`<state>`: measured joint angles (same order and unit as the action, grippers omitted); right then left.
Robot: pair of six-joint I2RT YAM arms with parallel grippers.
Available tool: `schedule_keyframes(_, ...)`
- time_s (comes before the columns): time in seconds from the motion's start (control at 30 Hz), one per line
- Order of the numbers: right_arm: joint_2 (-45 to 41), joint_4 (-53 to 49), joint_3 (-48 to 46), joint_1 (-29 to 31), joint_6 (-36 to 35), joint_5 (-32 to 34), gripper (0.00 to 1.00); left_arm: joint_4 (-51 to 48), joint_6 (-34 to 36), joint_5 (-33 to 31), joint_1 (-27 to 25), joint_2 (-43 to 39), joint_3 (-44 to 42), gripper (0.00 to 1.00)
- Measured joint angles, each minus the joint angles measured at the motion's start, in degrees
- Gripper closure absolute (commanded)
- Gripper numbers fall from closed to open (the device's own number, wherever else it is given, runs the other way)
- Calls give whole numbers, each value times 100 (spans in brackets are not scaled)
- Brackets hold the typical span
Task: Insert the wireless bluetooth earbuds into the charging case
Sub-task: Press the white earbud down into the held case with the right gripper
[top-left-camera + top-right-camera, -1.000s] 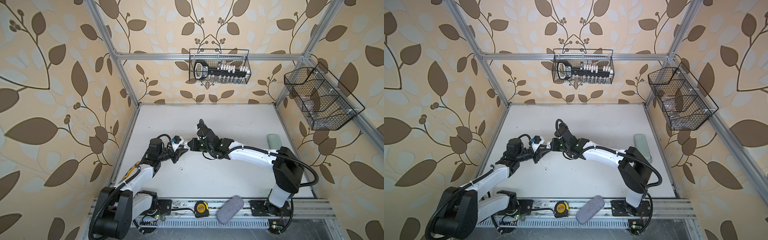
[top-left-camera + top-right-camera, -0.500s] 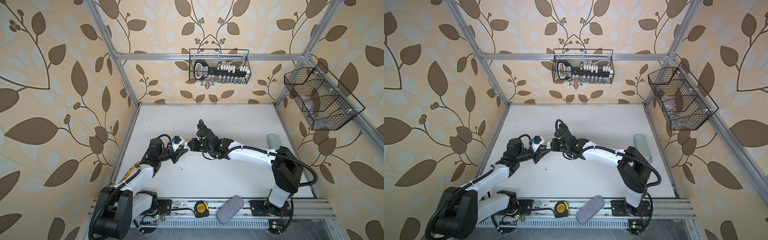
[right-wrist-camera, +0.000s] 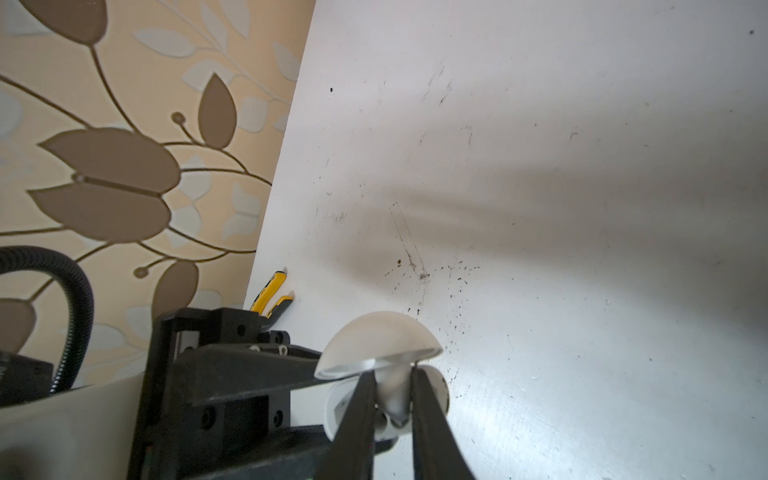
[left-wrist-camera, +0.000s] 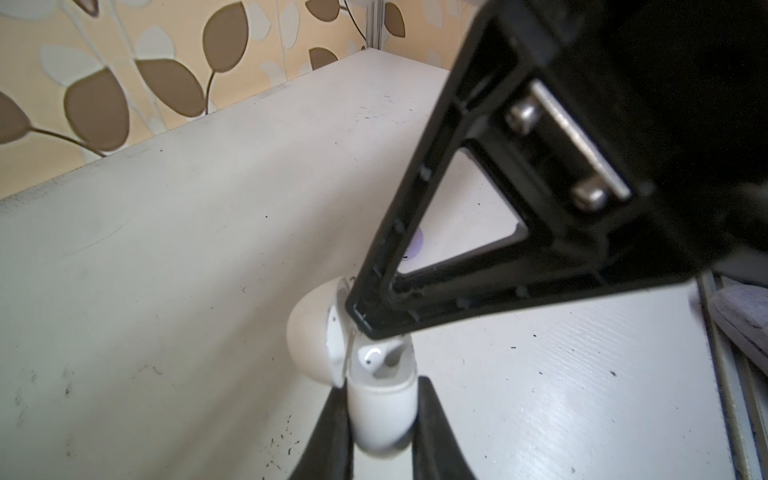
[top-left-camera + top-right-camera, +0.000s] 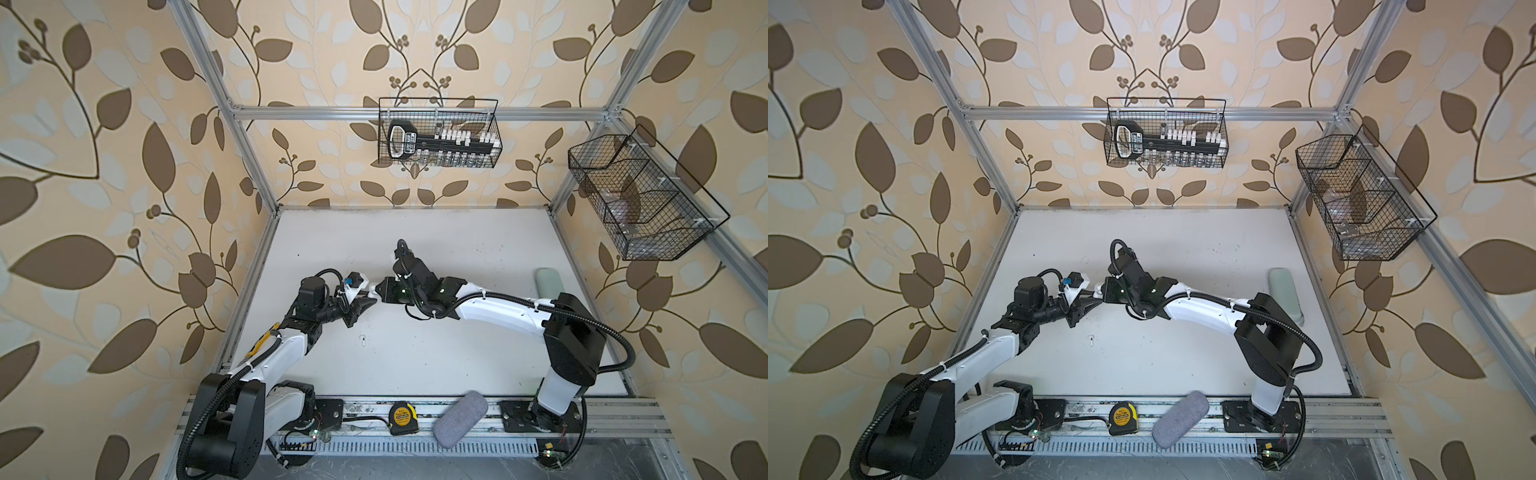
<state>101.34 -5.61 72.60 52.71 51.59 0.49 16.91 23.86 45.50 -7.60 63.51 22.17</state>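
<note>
While the left pincer (image 4: 380, 395) is clamping the open charging case (image 4: 380, 419), the right pincer (image 3: 391, 376), tips barely parted, is seating an earbud (image 3: 392, 401) in its well; its grip I cannot tell. The next move is likely calling for a clean release, then for the loose earbud (image 5: 363, 340) lying on the bench (image 5: 457, 257).

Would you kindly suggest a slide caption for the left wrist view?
Left claw grips the open white charging case with an earbud in it, right claw tip at its mouth.
</note>
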Motion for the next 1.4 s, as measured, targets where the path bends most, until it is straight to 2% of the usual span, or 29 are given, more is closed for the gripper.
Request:
schedule_keyframes(0.97, -24, -282, 0, -61, -46, 111, 77, 9, 4, 42, -68, 0, 0, 95)
schedule_keyframes(1.4, -170, -396, 0, -72, -109, 146, 69, 48, 11, 48, -68, 0, 0, 95)
